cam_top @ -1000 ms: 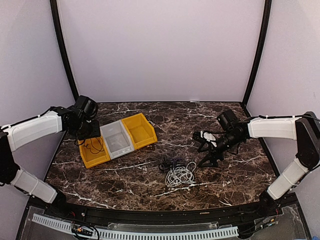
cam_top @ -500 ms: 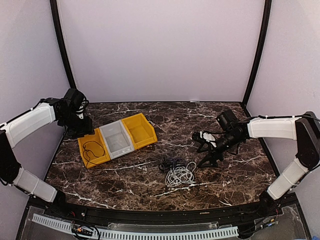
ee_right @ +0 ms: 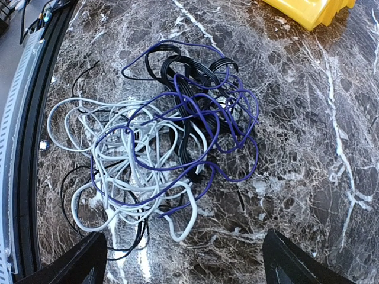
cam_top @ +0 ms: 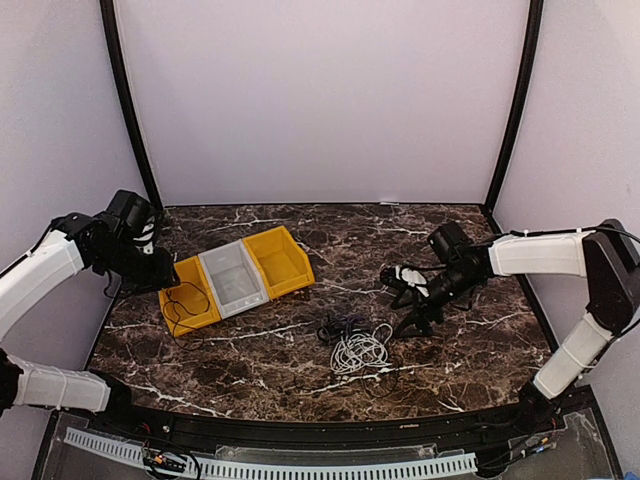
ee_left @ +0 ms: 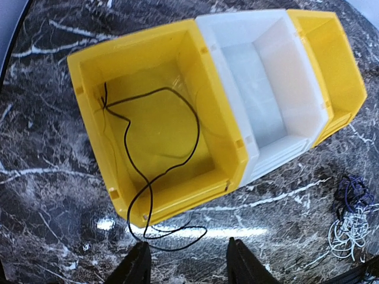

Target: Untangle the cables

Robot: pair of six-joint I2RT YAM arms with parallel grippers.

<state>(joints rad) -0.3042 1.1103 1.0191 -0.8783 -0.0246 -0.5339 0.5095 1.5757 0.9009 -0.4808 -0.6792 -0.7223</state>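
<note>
Both arms reach inward, neither gripping.
Left gripper (ee_left: 188,267) hovers by the yellow bin (ee_left: 226,127), fingers apart, seemingly empty. Right gripper (ee_right: 189,263), spread wide, tilts down over tangled cables (ee_right: 172,148) on the table (ee_right: 308,142). A black cable (ee_left: 190,142) drapes over the bin's rim.

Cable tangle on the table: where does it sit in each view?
Top external: cable tangle just right of centre, near the front.
Left wrist: at the lower right edge.
Right wrist: fills the middle.
Shared landmark: the yellow bin nearest the tangle, top right corner in the right wrist.

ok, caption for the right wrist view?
Open right gripper above tangled white, purple and black cables on the marble table, yellow bin at top edge.
</note>
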